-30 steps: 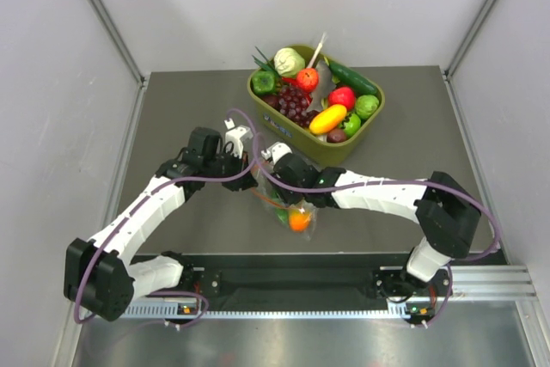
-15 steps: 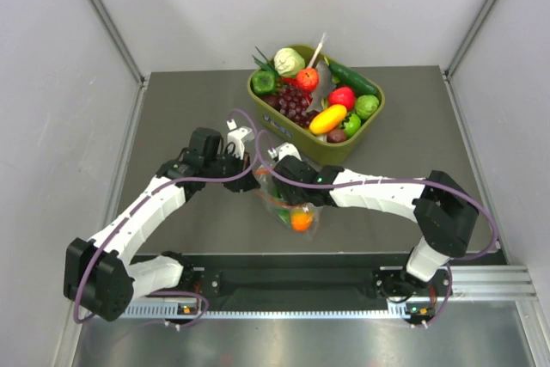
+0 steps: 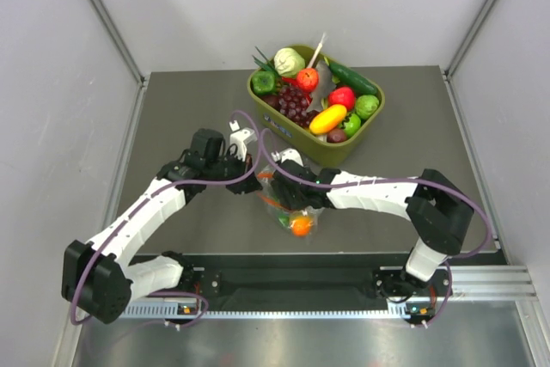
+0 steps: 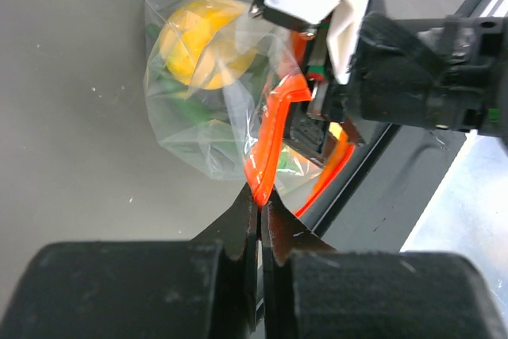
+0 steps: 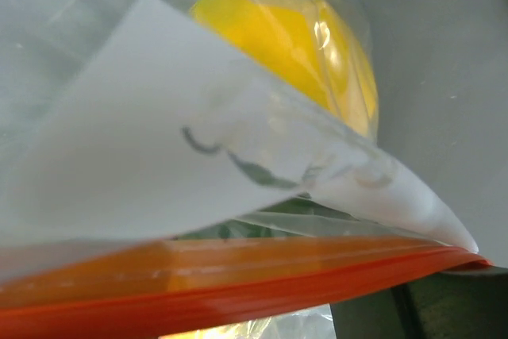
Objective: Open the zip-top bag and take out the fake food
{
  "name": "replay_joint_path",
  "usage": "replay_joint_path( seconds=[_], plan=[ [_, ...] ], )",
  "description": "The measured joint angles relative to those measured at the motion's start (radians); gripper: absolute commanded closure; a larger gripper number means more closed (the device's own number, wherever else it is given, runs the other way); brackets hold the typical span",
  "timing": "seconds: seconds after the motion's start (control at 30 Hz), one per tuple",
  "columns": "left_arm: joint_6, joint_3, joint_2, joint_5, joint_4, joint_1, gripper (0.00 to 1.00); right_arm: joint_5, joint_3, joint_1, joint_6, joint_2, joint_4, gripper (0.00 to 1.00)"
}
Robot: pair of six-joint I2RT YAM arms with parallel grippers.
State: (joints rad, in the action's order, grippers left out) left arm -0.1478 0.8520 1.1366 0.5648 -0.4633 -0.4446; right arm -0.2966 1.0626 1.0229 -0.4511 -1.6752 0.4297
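The clear zip-top bag [image 3: 288, 209] hangs between both grippers above the table. My left gripper [image 4: 260, 206] is shut on one end of its orange-red zip strip [image 4: 274, 136]. The strip runs down into my right gripper [image 4: 317, 109], whose jaws the bag and its own body cover. In the right wrist view the bag fills the frame: zip strip [image 5: 238, 283], white label [image 5: 159, 164] and the yellow lemon [image 5: 294, 45] behind the plastic. None of that gripper's own fingers show there. From above, an orange fruit [image 3: 300, 226] and green pieces sit in the bag's low end.
An olive-green tub [image 3: 314, 145] stands at the back right with purple grapes [image 3: 295, 102], a pale cabbage [image 3: 289, 61] and several other toy foods. The black base rail [image 3: 292, 277] runs along the near edge. Grey walls close in left and right.
My right gripper has slid toward the near edge and lower onto the bag's top. The bag and its orange fruit shifted slightly nearer. The left gripper kept its hold in place.
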Motion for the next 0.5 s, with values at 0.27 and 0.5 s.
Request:
replay_joint_path(
  seconds=[0.27,0.5],
  plan=[
    [0.0,-0.008,-0.002,0.0,0.0,-0.007,1.0,0.041,-0.05,-0.004,-0.032,-0.013,-0.074,0.3],
    [0.002,-0.01,-0.002,-0.002,-0.001,-0.009,1.0,0.08,-0.088,-0.02,-0.051,-0.017,-0.137,0.82]
  ],
)
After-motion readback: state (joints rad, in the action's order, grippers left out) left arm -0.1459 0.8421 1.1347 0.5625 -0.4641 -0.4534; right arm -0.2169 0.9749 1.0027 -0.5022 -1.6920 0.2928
